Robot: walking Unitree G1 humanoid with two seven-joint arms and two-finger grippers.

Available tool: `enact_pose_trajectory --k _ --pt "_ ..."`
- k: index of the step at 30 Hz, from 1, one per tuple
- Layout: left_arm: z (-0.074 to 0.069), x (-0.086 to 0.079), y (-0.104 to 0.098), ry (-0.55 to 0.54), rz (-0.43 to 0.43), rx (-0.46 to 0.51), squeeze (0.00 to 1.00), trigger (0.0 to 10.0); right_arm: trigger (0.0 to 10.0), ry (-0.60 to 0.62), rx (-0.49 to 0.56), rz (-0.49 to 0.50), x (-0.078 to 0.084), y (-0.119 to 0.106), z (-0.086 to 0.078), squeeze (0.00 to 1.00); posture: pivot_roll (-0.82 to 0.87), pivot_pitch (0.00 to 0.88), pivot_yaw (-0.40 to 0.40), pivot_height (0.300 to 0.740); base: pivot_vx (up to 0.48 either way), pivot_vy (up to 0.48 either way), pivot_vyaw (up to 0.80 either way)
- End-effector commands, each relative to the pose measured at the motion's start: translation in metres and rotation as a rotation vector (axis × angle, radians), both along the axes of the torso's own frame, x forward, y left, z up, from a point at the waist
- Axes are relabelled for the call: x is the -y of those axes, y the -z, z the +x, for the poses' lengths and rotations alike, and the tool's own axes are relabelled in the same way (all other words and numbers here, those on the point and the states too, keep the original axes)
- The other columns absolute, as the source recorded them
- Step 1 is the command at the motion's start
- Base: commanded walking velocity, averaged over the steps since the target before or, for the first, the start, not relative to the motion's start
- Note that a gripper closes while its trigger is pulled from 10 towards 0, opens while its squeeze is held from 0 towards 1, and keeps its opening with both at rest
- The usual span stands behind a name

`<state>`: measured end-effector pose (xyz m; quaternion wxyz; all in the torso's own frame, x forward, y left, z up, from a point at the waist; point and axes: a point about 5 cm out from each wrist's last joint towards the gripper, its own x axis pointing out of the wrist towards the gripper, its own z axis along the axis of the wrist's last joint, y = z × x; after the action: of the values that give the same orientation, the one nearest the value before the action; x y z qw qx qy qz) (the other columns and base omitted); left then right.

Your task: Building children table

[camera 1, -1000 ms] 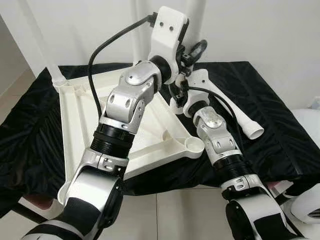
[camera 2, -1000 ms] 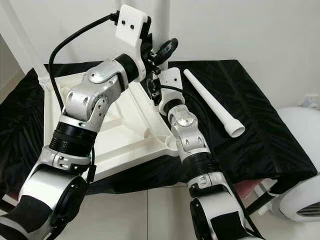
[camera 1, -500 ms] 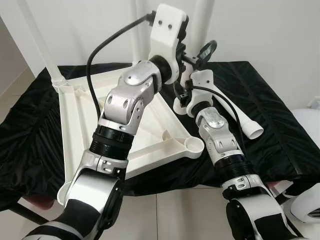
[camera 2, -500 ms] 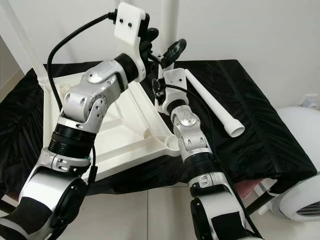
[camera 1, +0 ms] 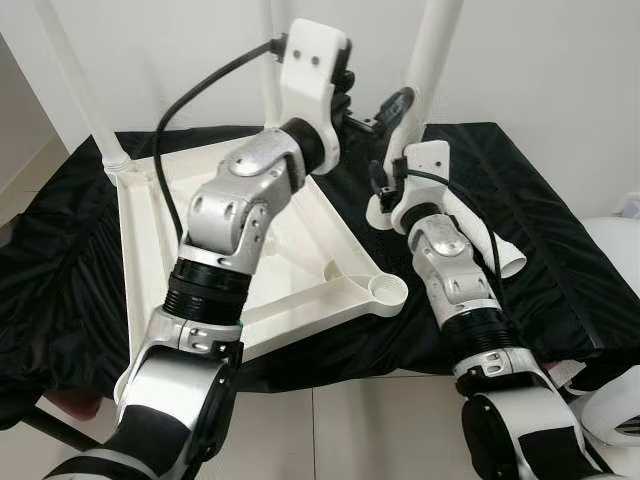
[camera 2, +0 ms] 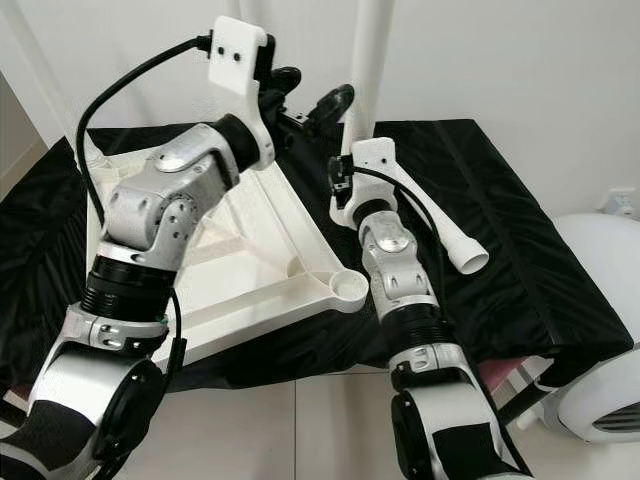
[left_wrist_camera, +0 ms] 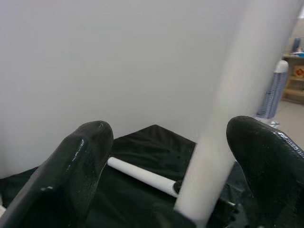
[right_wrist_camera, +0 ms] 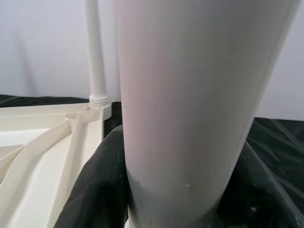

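The white children's table top [camera 1: 140, 230] lies upside down on a black cloth. Two white legs stand in its sockets, at the far left corner [camera 1: 100, 120] and at the back [camera 1: 270, 50]. The near socket [camera 1: 388, 290] holds nothing. My right gripper [camera 2: 345, 185] is shut on a third leg [camera 1: 432, 60], held tilted above the table's right side; its lower end is hidden. My left gripper [camera 1: 372, 108] is open beside that same leg [left_wrist_camera: 223, 142], just above the right one. A fourth leg [camera 2: 450, 240] lies loose on the cloth to the right.
The black cloth [camera 1: 560, 230] covers a low platform that ends just in front of the table top. A white wall [camera 1: 540, 60] stands close behind. A white rounded appliance [camera 1: 620, 410] sits on the tiled floor at the right.
My right gripper has carried the held leg to the right, and it now leans with its top to the right. The left arm has barely moved; its fingers are clear of the leg.
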<state>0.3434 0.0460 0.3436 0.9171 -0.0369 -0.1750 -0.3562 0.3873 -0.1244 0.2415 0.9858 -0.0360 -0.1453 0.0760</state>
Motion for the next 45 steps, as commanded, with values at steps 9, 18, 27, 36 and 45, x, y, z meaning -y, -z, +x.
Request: enact_pose_trajectory --k 9,18,27,36,45 --pt "-0.007 -0.014 0.039 0.015 0.104 -0.061 0.0 10.0 10.0 0.003 0.026 0.017 0.016 0.0 -0.009 0.0 -0.06 0.062 0.054 0.74 0.0 0.0 0.0" --pt "-0.001 -0.022 0.066 -0.125 0.086 -0.199 0.0 10.0 10.0 0.0 -0.012 0.065 0.02 0.004 -0.013 0.0 -0.07 0.068 0.052 0.74 0.0 0.0 0.0" --pt "0.007 -0.049 0.089 -0.305 0.033 -0.306 0.0 10.0 10.0 0.022 -0.024 0.069 0.019 0.007 -0.021 0.0 -0.08 0.068 0.041 0.74 0.0 0.0 0.0" --pt "0.01 -0.066 0.105 -0.375 0.003 -0.424 0.0 10.0 10.0 0.011 -0.02 0.058 0.012 0.007 -0.03 0.0 -0.09 0.067 0.037 0.74 0.0 0.0 0.0" --pt "0.006 -0.077 0.114 -0.578 0.032 -0.246 0.0 10.0 10.0 -0.035 0.041 0.07 0.012 0.003 -0.042 0.0 -0.08 0.056 0.03 0.74 0.0 0.0 0.0"
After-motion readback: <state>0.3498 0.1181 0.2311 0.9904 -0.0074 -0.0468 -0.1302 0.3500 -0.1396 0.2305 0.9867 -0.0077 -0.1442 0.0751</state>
